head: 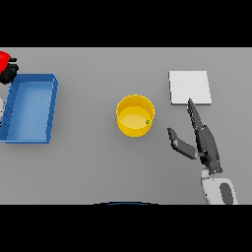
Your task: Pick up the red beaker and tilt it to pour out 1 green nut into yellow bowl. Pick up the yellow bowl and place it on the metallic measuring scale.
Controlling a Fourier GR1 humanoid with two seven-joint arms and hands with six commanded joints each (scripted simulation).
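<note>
Right robot hand [206,142] splayed beside yellow bowl [135,115]; left robot hand [9,73] clamps red beaker [4,59], half cut off.

A blue tray [49,106] lies on the left part of the grey table [98,162]. It is a shallow rectangular box with raised walls, open on top, its long sides running slightly slanted.

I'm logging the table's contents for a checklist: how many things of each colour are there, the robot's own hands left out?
Red: 1, the red beaker, at the far left edge
Blue: 1, the blue tray
Yellow: 1, the yellow bowl
Green: 1, the green nut, inside the bowl
Pale grey: 1, the metallic measuring scale
Total: 5
</note>
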